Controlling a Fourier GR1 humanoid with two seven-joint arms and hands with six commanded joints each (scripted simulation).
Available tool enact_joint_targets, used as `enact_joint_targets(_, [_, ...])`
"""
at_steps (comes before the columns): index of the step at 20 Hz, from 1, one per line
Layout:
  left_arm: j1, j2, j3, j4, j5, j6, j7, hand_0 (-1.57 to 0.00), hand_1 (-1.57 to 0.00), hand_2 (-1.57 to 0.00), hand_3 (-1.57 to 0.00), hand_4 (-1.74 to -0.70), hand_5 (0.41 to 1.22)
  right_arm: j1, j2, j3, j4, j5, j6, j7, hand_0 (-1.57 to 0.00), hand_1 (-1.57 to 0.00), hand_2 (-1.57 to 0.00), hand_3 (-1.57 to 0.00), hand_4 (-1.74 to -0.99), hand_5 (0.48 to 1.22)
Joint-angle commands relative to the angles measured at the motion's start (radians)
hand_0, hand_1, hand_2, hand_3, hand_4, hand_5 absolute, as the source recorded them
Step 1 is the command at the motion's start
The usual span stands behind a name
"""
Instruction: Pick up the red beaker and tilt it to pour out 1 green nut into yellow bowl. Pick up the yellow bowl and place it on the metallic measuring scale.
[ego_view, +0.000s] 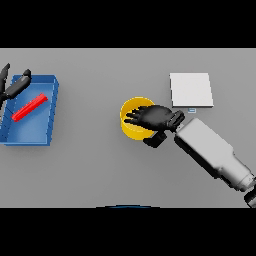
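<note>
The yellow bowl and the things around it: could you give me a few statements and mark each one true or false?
1. The right hand is over the yellow bowl. True.
2. The yellow bowl sits on the metallic measuring scale. False: it rests on the grey table, apart from the scale.
3. The red beaker lies in the blue tray. True.
4. The left hand holds the bowl. False: it is at the tray's far corner.

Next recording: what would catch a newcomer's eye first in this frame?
The right hand draws the eye, spread over the yellow bowl at mid-table, with the pale scale just beyond to the right. Far left, the blue tray holds a red beaker lying flat, with the left hand at its upper corner.
</note>
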Motion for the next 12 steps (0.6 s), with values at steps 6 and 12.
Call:
enact_joint_targets(6, [0.005, 0.006, 0.002, -0.006, 0.003, -0.008, -0.009, 0.0, 0.0, 0.0, 0.0, -0.72, 0.692, 0.012, 0.001, -0.005, -0.007, -0.008, 0.033, 0.015, -0.54, -0.47, -0.31, -0.26, -1.42, 0.943])
enact_joint_targets(12, [0.004, 0.008, 0.0, -0.01, 0.002, -0.009, -0.009, 0.0, 0.0, 0.0, 0.0, -0.73, 0.699, 0.002, 0.005, 0.001, 0.018, -0.013, 0.004, -0.027, -1.3, -1.28, -1.16, -0.94, -1.64, 1.148])
